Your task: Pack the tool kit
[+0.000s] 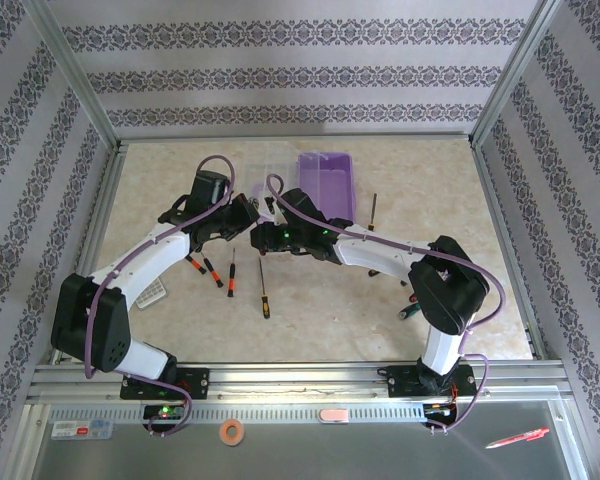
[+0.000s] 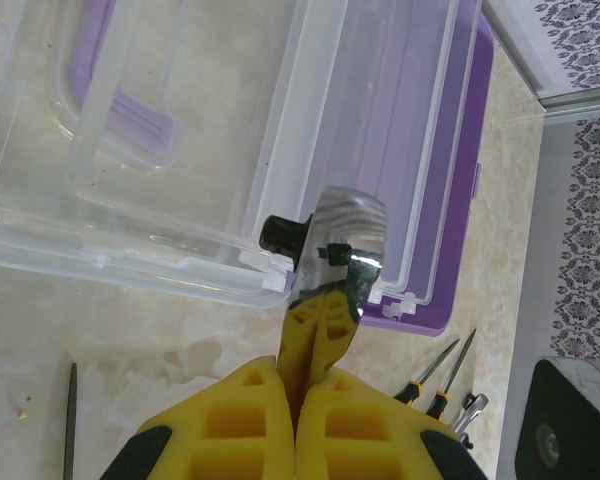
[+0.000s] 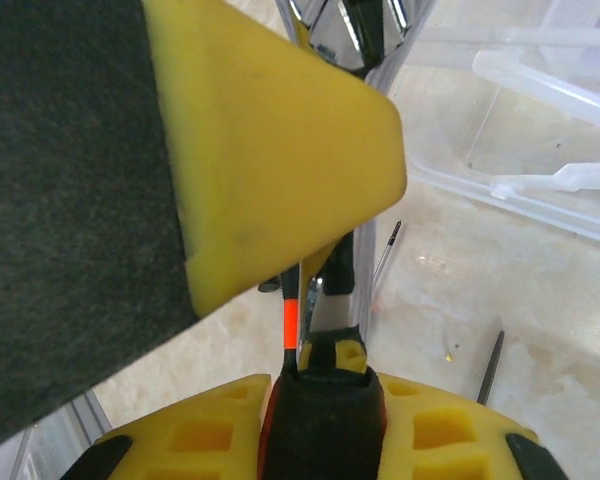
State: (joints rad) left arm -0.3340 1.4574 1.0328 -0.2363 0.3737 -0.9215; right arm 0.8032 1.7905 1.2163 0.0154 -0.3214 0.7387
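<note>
The tool kit's case (image 1: 327, 180) lies open at the far edge of the worktop (image 1: 320, 315), about midway along it: a shallow rectangular tub of lilac-purple plastic, smooth and slightly translucent, with its clear lid (image 1: 270, 172) folded out flat on the left side. At the near rim of the case, about where clear plastic meets purple, hangs the ratchet wrench (image 2: 345, 235), with a rounded mirror-bright chrome head, a stubby black drive nub on its side and a shiny chrome neck that mirrors the yellow fingers (whether the head touches the rim I cannot tell). The left fingers (image 2: 245, 410), yellow honeycombed pads, are pressed together on that neck. The right fingers (image 3: 190, 440) sit tight against either side of a black handle (image 3: 325, 420) edged in red; which tool it belongs to is unclear. Nearer the worktop's middle lie loose screwdrivers: a yellow-handled one (image 1: 264, 295), three orange-and-black ones (image 1: 212, 270) beside the left arm, and a slim dark one (image 1: 372, 212) just right of the case. A pale keyed calculator (image 1: 152, 293) peeks from under the left arm. The worktop has a glossy beige marble pattern. On the near rail a white label (image 1: 80, 430) carries print too small to read.
</note>
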